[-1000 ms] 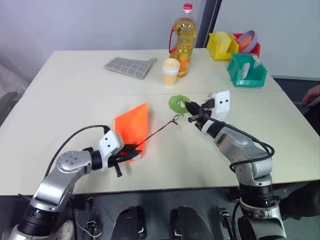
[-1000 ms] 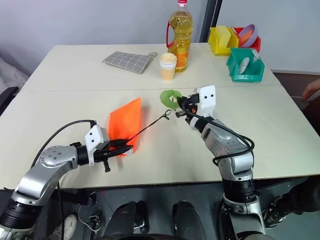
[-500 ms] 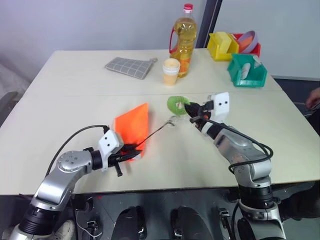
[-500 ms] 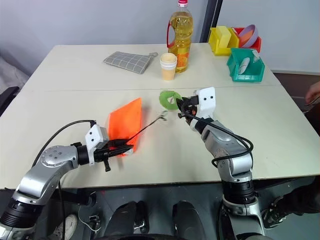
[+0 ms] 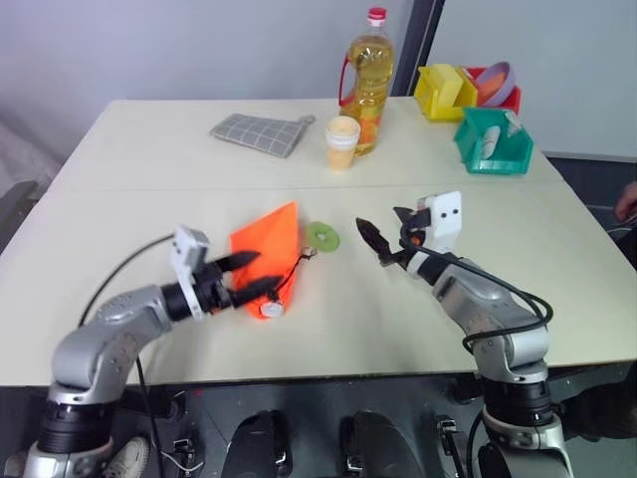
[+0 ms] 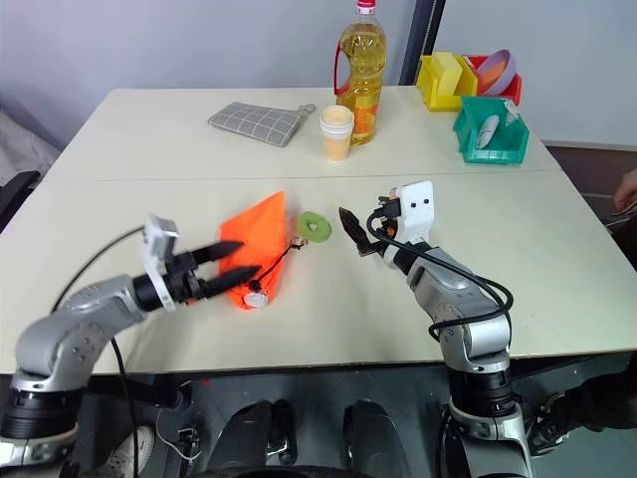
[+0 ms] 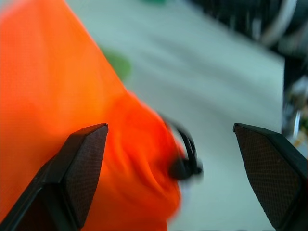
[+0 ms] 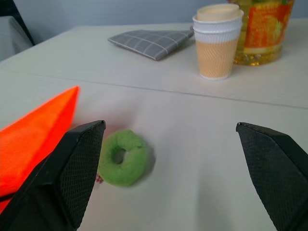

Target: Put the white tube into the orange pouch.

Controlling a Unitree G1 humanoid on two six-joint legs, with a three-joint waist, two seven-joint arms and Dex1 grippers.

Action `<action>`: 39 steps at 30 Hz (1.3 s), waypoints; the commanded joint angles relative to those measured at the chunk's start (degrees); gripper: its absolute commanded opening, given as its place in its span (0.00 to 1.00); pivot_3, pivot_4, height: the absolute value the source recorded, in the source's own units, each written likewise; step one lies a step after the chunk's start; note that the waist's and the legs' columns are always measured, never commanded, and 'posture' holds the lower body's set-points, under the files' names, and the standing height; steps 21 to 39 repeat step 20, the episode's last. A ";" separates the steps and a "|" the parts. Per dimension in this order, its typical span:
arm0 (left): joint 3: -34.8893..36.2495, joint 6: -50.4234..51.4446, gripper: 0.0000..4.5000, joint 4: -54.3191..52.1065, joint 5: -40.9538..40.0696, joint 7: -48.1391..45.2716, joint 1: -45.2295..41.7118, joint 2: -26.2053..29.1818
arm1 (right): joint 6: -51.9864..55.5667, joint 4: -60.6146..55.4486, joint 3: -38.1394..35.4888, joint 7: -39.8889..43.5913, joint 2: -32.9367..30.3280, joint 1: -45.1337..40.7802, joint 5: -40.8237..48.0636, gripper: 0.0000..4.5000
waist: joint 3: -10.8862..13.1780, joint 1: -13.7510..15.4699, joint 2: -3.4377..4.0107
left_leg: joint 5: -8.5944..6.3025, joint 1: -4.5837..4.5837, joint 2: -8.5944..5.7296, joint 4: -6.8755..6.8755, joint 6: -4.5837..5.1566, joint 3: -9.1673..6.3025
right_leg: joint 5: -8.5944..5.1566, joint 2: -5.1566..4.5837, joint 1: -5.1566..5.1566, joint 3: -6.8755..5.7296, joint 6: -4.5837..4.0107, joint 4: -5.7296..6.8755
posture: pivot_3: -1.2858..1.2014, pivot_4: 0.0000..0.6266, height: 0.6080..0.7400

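orange pouch lies centre-left, a white tube end showing at its mouth; left gripper and right gripper both gape wide, empty; task looks nearly done

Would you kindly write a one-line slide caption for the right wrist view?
Open right gripper facing a green ring beside the orange pouch, paper cup behind.

My two arms are silver-grey metal with rounded joint housings. Each wrist carries a white boxy camera block, and a black cable loops along each forearm. The left gripper and right gripper have black, pointed fingers with cross-hatched pads.
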 commanded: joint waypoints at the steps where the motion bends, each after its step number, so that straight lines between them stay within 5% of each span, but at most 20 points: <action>1: 4.06 -1.01 0.99 3.71 0.42 1.31 -1.00 1.37 | -2.06 -3.41 0.90 1.68 -1.04 0.61 -0.33 1.00 | 0.00 -0.14 0.00 | 0.00 0.00 0.00 0.00 0.00 0.01 | 0.00 0.00 0.00 0.00 0.01 0.00 | 0.52 0.24 1.00; 13: 4.19 -11.91 0.99 11.05 11.27 2.01 1.55 3.11 | -5.21 -4.95 3.70 4.47 -3.17 6.23 -2.90 1.00 | 0.00 0.04 -0.01 | 0.18 -0.03 -0.02 -0.05 -0.39 0.03 | -0.03 -0.05 -0.07 0.01 -0.04 -0.03 | 0.52 0.24 1.00; 20: 3.20 -13.36 0.99 9.06 13.12 3.79 5.21 0.63 | -5.51 -4.84 1.15 9.16 -7.89 11.36 -1.49 1.00 | 0.00 0.03 -0.01 | -0.02 -0.03 -0.01 -0.08 -0.11 0.02 | -0.10 -0.05 -0.07 0.02 -0.18 -0.04 | 0.52 0.24 1.00; 39: 3.20 -13.36 0.99 9.06 13.12 3.79 5.21 0.63 | -5.51 -4.84 1.15 9.16 -7.89 11.36 -1.49 1.00 | 0.00 0.03 -0.01 | -0.02 -0.03 -0.01 -0.08 -0.11 0.02 | -0.10 -0.05 -0.07 0.02 -0.18 -0.04 | 0.52 0.24 1.00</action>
